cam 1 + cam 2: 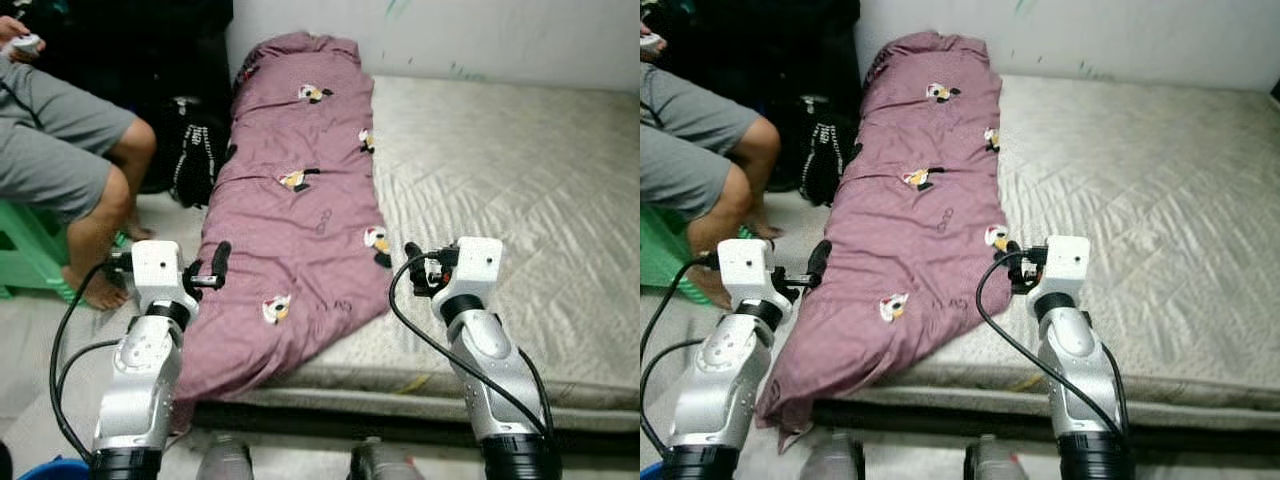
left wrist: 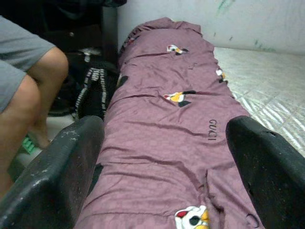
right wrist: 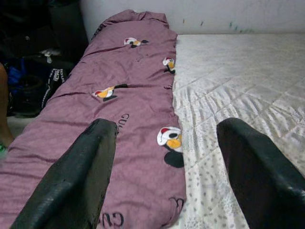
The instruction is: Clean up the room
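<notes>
A mauve quilt [image 1: 290,210] (cartoon patches) lies lengthwise along the left edge of the bare mattress [image 1: 500,200]. Left gripper [image 1: 212,270] and right gripper [image 1: 420,270] hover above its near end, fingers apart. A seated person [image 1: 70,150] is left.

Two silver jointed arms, the left arm [image 1: 140,375] and right arm [image 1: 490,365], each carry a white boxy wrist block, black collar rings, looping black cables and long, scuffed black fingers [image 2: 52,171].
</notes>
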Motion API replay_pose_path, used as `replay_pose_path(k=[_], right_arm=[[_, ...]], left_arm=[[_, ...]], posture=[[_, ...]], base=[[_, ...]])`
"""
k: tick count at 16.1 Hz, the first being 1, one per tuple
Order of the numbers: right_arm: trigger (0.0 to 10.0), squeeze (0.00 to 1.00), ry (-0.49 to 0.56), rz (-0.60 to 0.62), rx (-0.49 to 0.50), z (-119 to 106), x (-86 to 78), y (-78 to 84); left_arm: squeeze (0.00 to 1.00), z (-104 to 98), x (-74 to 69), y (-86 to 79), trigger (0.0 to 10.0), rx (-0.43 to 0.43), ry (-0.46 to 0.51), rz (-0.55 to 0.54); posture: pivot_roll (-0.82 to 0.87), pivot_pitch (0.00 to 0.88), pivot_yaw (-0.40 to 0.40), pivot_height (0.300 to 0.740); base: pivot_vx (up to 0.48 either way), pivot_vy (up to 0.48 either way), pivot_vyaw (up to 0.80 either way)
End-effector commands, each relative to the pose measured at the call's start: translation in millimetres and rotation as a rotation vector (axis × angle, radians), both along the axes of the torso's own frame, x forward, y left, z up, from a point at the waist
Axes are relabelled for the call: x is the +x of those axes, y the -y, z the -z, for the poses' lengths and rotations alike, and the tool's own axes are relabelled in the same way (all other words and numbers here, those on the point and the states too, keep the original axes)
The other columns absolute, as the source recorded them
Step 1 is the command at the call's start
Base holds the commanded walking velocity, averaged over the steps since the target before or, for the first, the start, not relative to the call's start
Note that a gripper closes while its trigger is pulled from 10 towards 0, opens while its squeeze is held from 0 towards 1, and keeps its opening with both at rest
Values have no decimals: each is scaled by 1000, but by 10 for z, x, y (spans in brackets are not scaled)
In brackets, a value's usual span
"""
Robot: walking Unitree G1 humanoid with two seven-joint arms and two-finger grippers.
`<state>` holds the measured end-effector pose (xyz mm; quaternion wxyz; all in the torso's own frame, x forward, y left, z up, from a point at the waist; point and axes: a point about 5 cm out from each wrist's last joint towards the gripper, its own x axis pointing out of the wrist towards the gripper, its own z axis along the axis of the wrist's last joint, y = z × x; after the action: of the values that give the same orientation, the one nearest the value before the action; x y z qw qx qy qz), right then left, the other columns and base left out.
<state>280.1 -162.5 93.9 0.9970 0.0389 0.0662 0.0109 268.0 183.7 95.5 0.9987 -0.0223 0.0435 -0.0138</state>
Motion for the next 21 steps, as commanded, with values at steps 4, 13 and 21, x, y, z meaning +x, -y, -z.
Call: replay_pose_path(k=[4, 13, 21], right_arm=[[10000, 0, -13, -2, 1, 26, 13, 6], [10000, 0, -22, -8, -3, 35, 29, 12], [10000, 0, -32, -15, -7, 45, 38, 12]], left_arm=[[0, 6, 0, -14, 10000, -1, 0, 0], [0, -23, 26, 48, 10000, -42, 24, 70], [0, -17, 13, 55, 10000, -50, 23, 78]], posture=[[-19, 0, -19, 623], [-24, 0, -22, 623], [-24, 0, -25, 623]], base=[[0, 0, 0], [72, 0, 0], [427, 0, 0]])
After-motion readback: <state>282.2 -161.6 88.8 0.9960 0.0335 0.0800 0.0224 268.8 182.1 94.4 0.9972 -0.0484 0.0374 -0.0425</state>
